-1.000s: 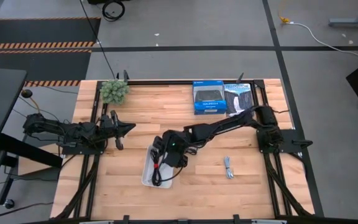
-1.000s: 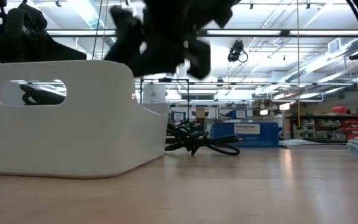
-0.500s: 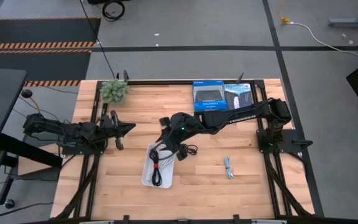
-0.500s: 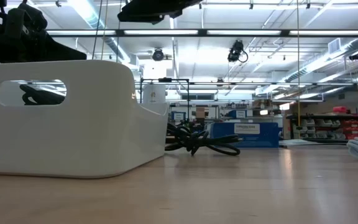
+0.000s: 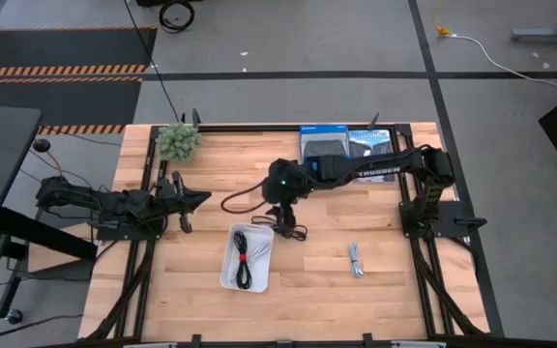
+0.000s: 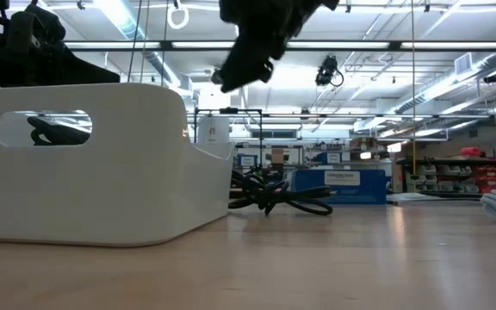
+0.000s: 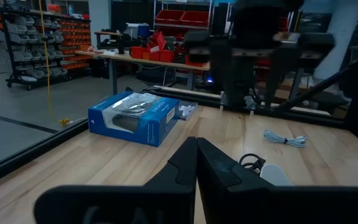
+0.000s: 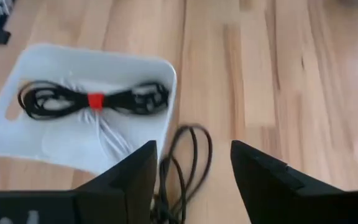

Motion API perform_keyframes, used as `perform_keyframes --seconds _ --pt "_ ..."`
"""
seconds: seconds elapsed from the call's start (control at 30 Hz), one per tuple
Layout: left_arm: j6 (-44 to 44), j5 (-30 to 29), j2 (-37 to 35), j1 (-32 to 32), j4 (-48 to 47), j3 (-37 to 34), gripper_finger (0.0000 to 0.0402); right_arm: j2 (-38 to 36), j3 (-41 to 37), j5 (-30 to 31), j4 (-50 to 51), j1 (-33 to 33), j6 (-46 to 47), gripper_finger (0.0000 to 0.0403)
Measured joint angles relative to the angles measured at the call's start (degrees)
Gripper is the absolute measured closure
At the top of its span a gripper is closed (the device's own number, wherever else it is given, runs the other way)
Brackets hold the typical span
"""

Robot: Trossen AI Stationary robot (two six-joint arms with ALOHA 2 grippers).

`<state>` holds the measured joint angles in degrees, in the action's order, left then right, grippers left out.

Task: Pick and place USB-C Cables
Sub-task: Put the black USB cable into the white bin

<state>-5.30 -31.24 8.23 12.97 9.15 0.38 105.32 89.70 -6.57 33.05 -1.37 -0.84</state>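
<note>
Wood-slat table (image 5: 201, 164) under the overhead camera, with concrete floor around it and shelving in the room beyond. You see four cables. Two lie in the tray (image 5: 228, 274): the red-banded black cable (image 8: 95, 99) on top and the white cable (image 8: 104, 134) partly under it. The black cable (image 5: 288, 228) lies loose on the table just beside the tray's far corner, and the grey cable (image 5: 356, 261) lies well apart toward the right arm's side.

Your right gripper (image 5: 280, 208) hangs above the black cable. Its wrist view looks down between two parted fingers (image 8: 123, 180) that hold nothing, with the black cable's loops in the gap. Your left gripper (image 5: 201, 200) waits near the left edge of the table, fingers pressed together and empty.

Step in hand, as judged: two cables are placed, and the third pick is being lined up. The next move calls for you to lower the right gripper straight onto the bundled middle of the black cable, so that all strands are caught rather than one loop. Close, lift clear of the tray wall, then carry it over the tray. The grey cable would follow.

Other things, counted: one tray, two retail boxes (image 5: 344, 150) at the far edge, one green plant (image 5: 178, 141) at the far left corner.
</note>
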Motion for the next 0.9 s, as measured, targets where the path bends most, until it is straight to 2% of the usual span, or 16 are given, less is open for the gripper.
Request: perform_keyframes --seconds 0.17,0.4,0.63,0.9 --pt "0.00 -0.01 0.00 0.00 0.00 0.01 0.0390 -0.02 -0.82 -0.58 4.14 -1.47 0.87 0.0167" --pt "0.00 0.01 0.00 0.00 0.00 0.00 0.0390 -0.04 -5.02 -0.84 3.71 -1.06 5.01 0.0151" --pt "0.03 -0.01 0.00 0.01 0.00 0.00 0.0390 -0.04 -9.69 -5.07 4.02 -0.89 7.38 0.0127" --pt "0.02 0.00 0.00 0.00 0.00 -0.01 0.0390 0.00 -15.36 -5.04 -3.45 -0.47 8.21 0.0083"
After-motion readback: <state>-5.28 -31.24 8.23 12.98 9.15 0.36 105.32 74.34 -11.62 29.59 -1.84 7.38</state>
